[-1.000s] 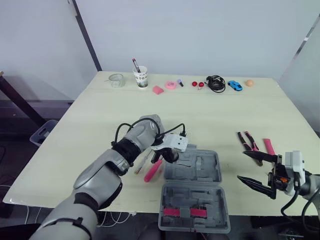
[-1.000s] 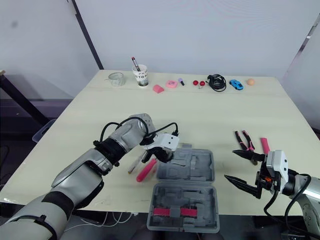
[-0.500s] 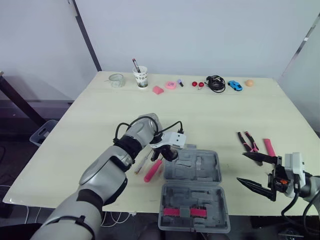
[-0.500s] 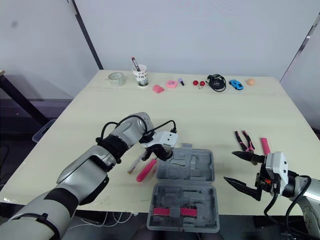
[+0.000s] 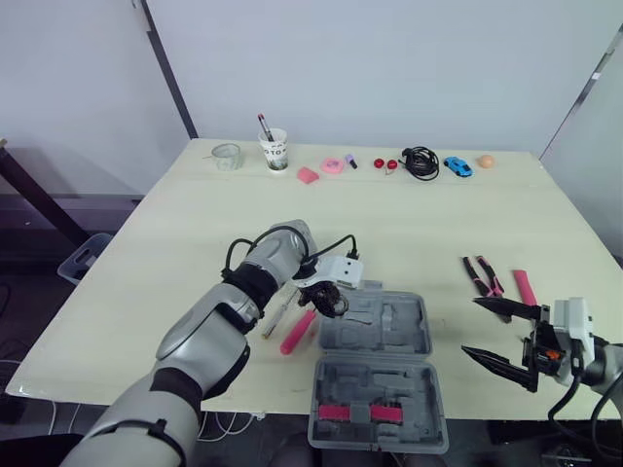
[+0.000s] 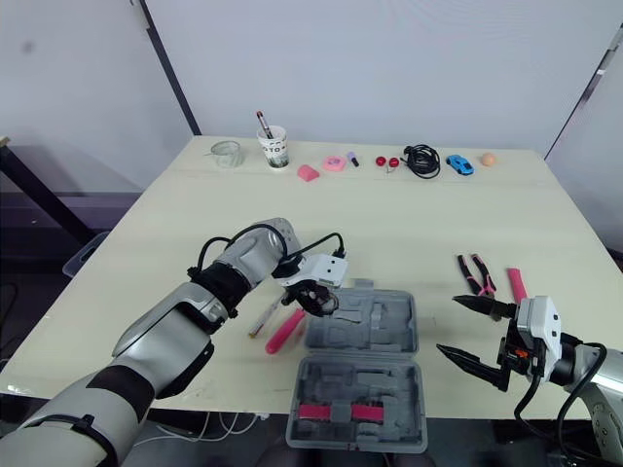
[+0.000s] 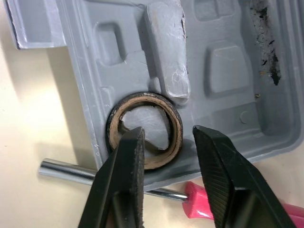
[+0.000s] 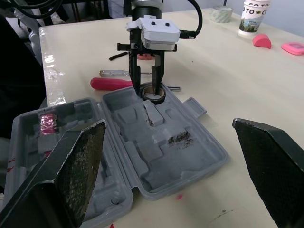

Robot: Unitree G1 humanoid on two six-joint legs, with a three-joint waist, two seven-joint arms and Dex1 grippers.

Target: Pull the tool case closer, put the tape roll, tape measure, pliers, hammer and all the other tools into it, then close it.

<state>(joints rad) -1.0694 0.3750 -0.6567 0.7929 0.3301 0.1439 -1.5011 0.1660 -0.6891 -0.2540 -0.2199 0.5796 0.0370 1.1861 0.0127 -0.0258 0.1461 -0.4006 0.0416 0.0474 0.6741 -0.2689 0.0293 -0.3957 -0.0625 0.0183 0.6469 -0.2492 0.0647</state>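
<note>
We are seating the tape roll (image 7: pixel 176 133) in the tool case (image 7: pixel 228 95), left gripper (image 7: pixel 168 130) narrowly parted over it, right gripper (image 6: pixel 448 325) gaping empty. Next we are probably lifting clear for the screwdriver (image 5: pixel 297 333).

Plain pale grey wall (image 5: pixel 389 58) across the top of the frame, evenly lit, no hard shadows. A thin black pole (image 5: pixel 167 70) slants down the upper left, and a grey strip (image 5: pixel 582 95) angles in at upper right. The pale cream wooden surface (image 5: pixel 175 224) spreads through the middle. At the left edge: dark floor (image 5: pixel 24 263), a dark brown beam (image 5: pixel 34 199), a grey plastic bin (image 5: pixel 86 255).
</note>
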